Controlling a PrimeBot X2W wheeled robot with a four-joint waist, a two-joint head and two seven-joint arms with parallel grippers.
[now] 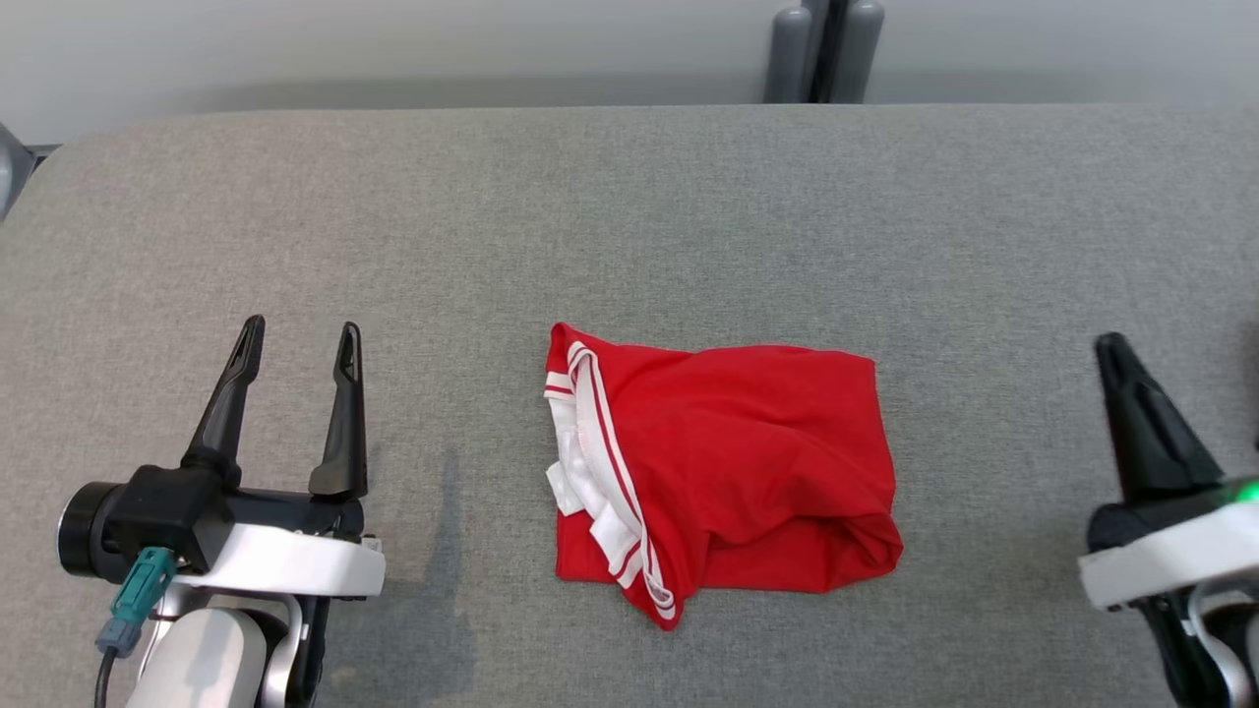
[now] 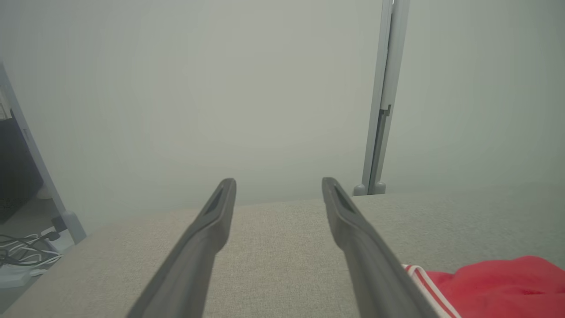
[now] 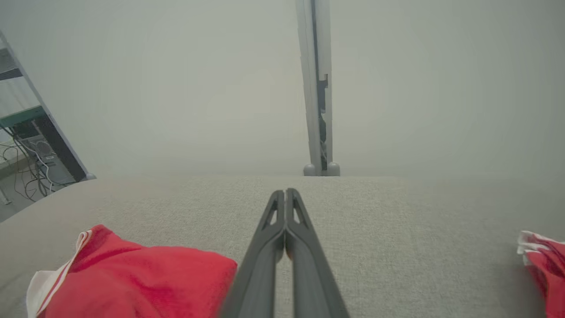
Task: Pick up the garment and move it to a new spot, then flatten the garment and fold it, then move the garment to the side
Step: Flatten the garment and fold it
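Lying between left claw (image 1: pixel 301 324) and right claw (image 1: pixel 1113 344), the garment (image 1: pixel 748 452) touches neither.

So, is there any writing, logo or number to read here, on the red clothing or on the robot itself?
Readable text: none in these views.
red garment: only white stripes, with no lettering or logo on the side that shows.
left gripper: what looks like a small pale tag sits at its wrist, too small to read.
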